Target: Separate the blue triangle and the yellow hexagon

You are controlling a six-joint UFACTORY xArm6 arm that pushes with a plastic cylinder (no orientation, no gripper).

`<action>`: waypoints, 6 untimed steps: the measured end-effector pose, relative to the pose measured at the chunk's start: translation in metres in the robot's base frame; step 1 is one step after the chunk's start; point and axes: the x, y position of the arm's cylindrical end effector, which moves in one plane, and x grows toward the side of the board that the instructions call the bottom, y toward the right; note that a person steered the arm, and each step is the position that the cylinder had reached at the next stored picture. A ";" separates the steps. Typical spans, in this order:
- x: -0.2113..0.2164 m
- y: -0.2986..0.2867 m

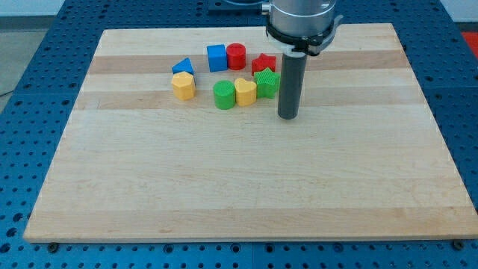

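The blue triangle sits at the view's upper left of the block group, touching the yellow hexagon just below it. My tip rests on the board to the right of the group, well away from both, close to the green star.
A blue cube and a red cylinder stand at the top of the group. A red star is above the green star. A green cylinder and a yellow heart sit side by side. The wooden board lies on a blue table.
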 end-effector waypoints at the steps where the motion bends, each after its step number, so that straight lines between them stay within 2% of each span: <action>1: 0.000 0.000; 2: 0.000 0.007; 3: 0.008 -0.016; 4: 0.040 -0.076; 5: 0.051 -0.152; 6: 0.045 -0.247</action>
